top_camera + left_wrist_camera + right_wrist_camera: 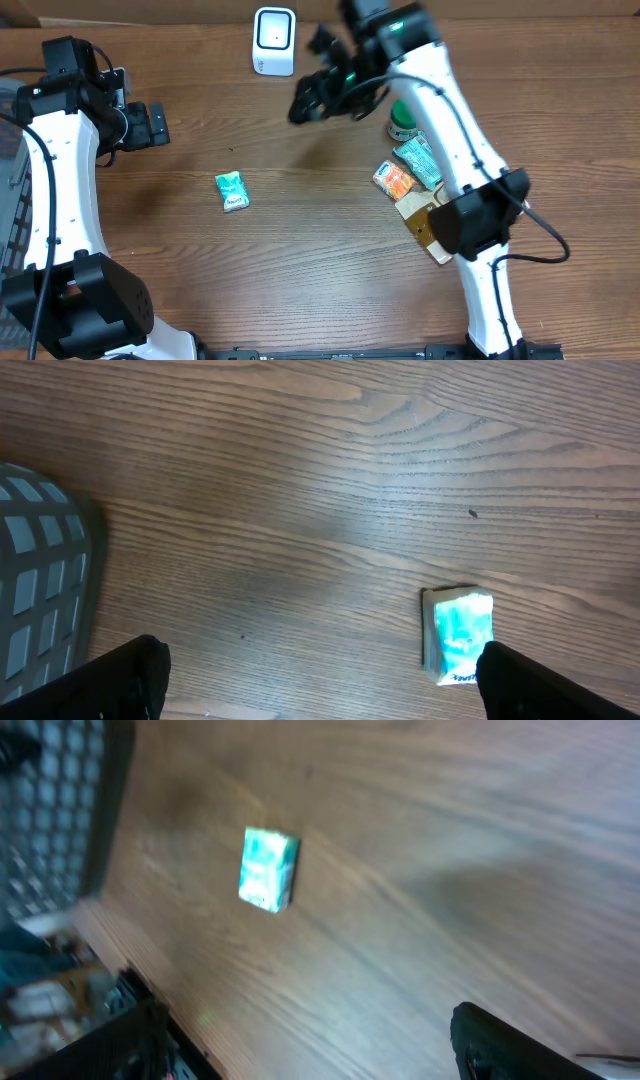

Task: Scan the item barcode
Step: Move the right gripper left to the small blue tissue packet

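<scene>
A white barcode scanner point(273, 40) stands upright at the back of the table. A small teal packet point(232, 190) lies alone on the wood in front of it, to the left. My right gripper point(310, 100) hovers, blurred, just right of the scanner, open and empty. In its wrist view the teal packet point(268, 868) lies far below, and one dark finger point(520, 1045) shows at lower right. My left gripper point(150, 125) hangs at the left, open and empty. Its wrist view has the teal packet point(460, 635) just above the right finger point(560, 685).
At the right lies a cluster of items: a green-and-white can point(403, 125), another teal packet point(418, 160), an orange packet point(393, 180) and a brown card piece point(425, 225). A grey mesh basket point(40, 590) stands at the left table edge.
</scene>
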